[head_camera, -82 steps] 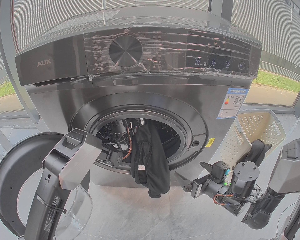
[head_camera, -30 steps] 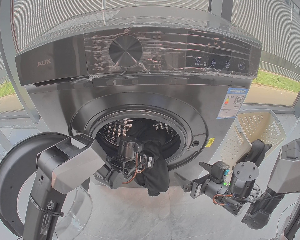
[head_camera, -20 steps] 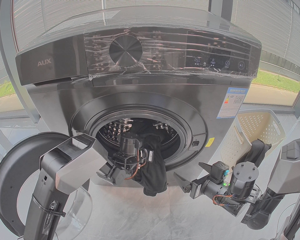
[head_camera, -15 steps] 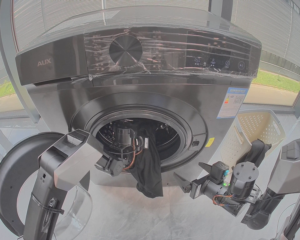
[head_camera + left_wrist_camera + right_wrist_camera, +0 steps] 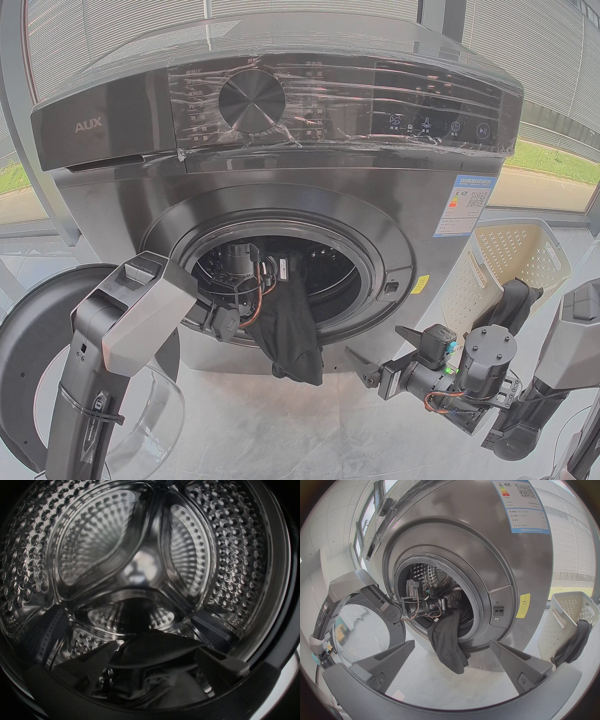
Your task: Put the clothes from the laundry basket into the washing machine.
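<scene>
Hanging over drum lip (image 5: pixel 350 320), black garment (image 5: pixel 284 328) — long axis vertical; left pincer (image 5: pixel 156 646), right pincer (image 5: pixel 451 642) spread.

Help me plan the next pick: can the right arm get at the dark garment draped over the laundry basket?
Probably yes: the dark garment hangs over the laundry basket's rim right beside the right gripper, which is open though facing away, with nothing between them.

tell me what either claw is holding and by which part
Nothing is clamped. The left claw stands open inside the drum, black garment bunched between its fingers; the right claw is open and empty.
</scene>
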